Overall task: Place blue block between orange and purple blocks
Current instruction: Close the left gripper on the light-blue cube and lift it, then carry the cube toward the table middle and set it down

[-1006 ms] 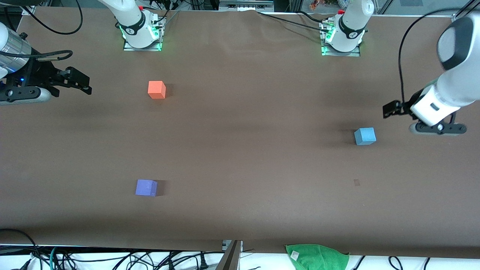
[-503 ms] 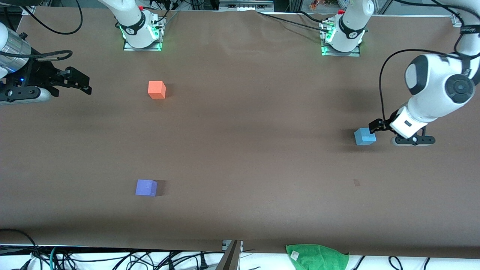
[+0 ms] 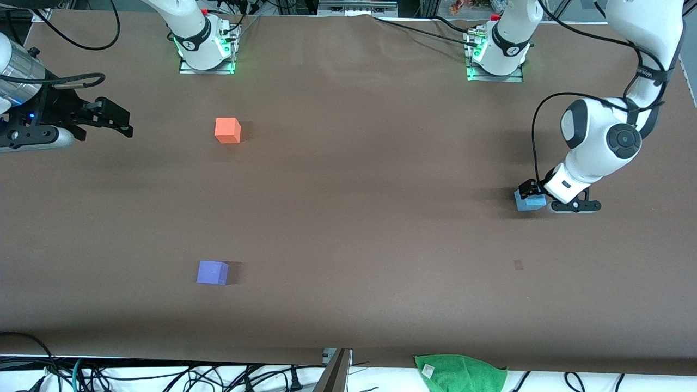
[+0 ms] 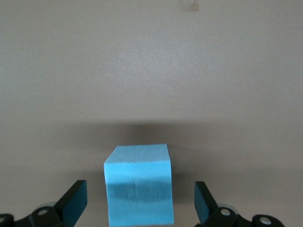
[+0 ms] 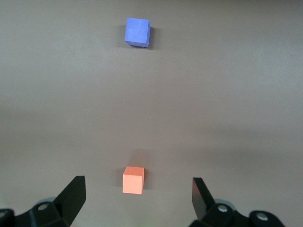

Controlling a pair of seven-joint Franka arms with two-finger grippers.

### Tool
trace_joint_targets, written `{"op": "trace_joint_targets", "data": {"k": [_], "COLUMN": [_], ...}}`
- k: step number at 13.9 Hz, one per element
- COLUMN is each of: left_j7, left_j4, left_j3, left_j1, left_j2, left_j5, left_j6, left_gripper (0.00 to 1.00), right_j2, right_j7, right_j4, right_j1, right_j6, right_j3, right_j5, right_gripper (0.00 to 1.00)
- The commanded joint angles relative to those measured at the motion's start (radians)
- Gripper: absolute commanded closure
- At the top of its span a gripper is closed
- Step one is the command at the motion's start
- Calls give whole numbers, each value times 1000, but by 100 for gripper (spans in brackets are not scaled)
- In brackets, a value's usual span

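Note:
The blue block (image 3: 528, 202) sits on the table toward the left arm's end. My left gripper (image 3: 529, 189) is low over it, open, with one finger on each side of the block (image 4: 138, 184) and a gap on both sides. The orange block (image 3: 227, 130) lies toward the right arm's end, and the purple block (image 3: 212, 272) lies nearer the front camera than it. My right gripper (image 3: 117, 117) waits open and empty, up in the air at the right arm's end. In the right wrist view the orange block (image 5: 133, 179) and purple block (image 5: 138, 31) both show.
A green cloth (image 3: 460, 372) hangs at the table's front edge. A small mark (image 3: 518, 264) lies on the brown table (image 3: 354, 218), nearer the front camera than the blue block. Cables run along the front edge.
My left arm has swung in and come down from the table's end until its open gripper is just above the blue block. The blocks and my right arm have not moved.

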Motion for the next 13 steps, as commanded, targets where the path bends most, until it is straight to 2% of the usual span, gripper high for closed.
{"op": "trace_joint_targets", "data": {"k": [1, 3, 5, 7, 9, 10, 13], "left_j7": [19, 25, 35, 30, 27, 22, -7], "left_j4": [-34, -44, -44, -39, -22, 17, 253], "left_j3": [-7, -5, -5, -10, -12, -18, -99], "left_j1": [14, 16, 17, 14, 7, 1, -1], "left_j2": [57, 98, 96, 89, 31, -1, -21], "left_j5": [24, 25, 25, 25, 25, 24, 22], "left_j6": [124, 168, 157, 134, 72, -22, -440], "left_gripper": [0, 0, 50, 76, 78, 78, 77], "right_j2": [7, 7, 7, 7, 7, 7, 7], "right_j7": [7, 7, 6, 4, 3, 1, 1], "right_j4": [21, 19, 21, 21, 21, 21, 21], "right_j1": [-3, -3, -3, -5, -5, -5, -3], "right_j6": [-18, -18, -18, -18, -18, -18, -18], "right_j3": [2, 2, 2, 2, 2, 2, 2], "right_j5": [-8, -8, -8, -8, -8, -8, -8], "right_gripper": [1, 0, 0, 0, 1, 0, 1]}}
